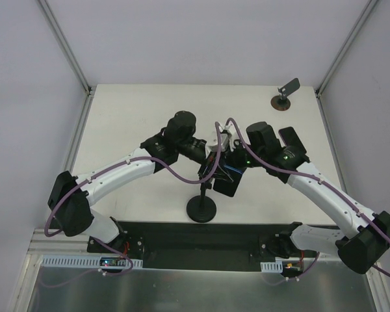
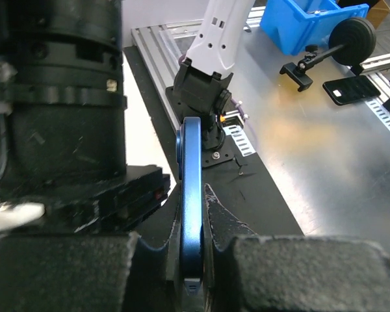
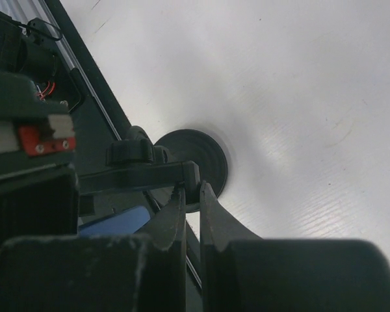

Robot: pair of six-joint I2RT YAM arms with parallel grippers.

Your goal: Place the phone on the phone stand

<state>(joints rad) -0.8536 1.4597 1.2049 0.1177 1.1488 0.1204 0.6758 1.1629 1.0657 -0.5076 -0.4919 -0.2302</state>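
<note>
The left gripper is clamped on the phone, seen edge-on from its wrist. In the top view the phone's long axis runs from 1 to 7 o'clock. The right gripper pinches the phone stand at its clamp head, just at the phone's 10 o'clock, so the left arm likely seats it.

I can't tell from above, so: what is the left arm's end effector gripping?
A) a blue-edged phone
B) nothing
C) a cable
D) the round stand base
A: the left wrist view shows the phone, edge-on, pinched inside the left end effector.
</note>
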